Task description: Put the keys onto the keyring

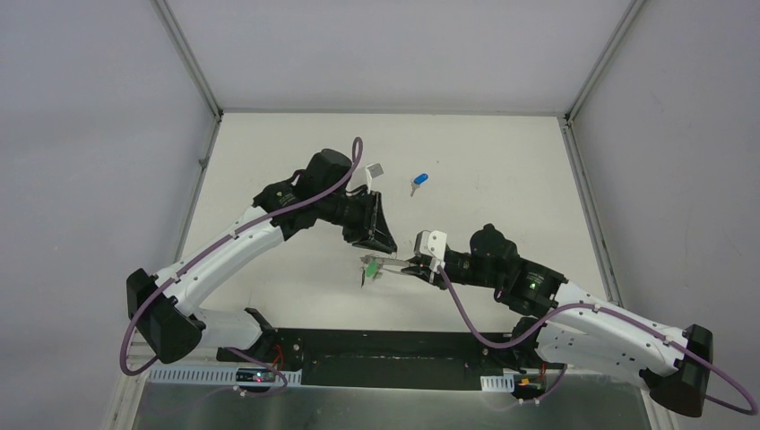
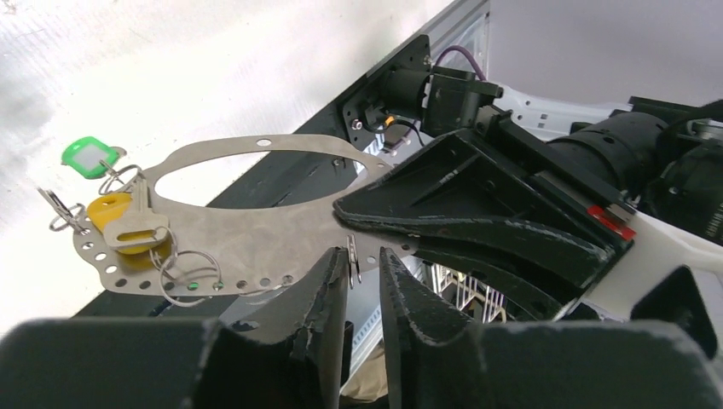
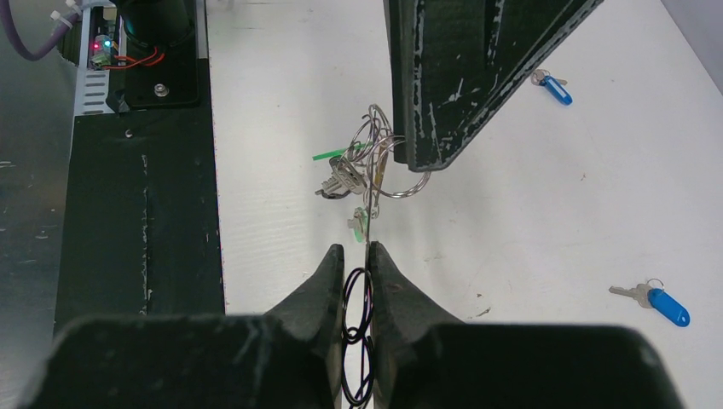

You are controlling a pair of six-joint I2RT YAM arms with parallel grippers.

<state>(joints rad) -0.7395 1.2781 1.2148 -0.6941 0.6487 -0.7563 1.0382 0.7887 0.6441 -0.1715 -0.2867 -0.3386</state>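
The right gripper (image 3: pixel 355 251) has its fingers clamped on the keyring (image 2: pixel 256 230), a perforated silver plate. Just beyond them, the left gripper (image 2: pixel 362 256) is closing on a split ring (image 2: pixel 352 258) at the plate's rim. Past its fingertips hang a yellow key (image 2: pixel 109 213) and a green tag (image 2: pixel 89 158), whose label is unreadable. A blue key (image 1: pixel 418 182) lies well apart on the table.

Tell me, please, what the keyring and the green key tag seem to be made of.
The keyring looks like thin, flat sheet metal with a dull silver-grey finish. The signs are its thin edge and the small holes punched along its rim. The green key tag is probably moulded plastic: it is smooth, evenly coloured and slightly shiny, with a white label window.
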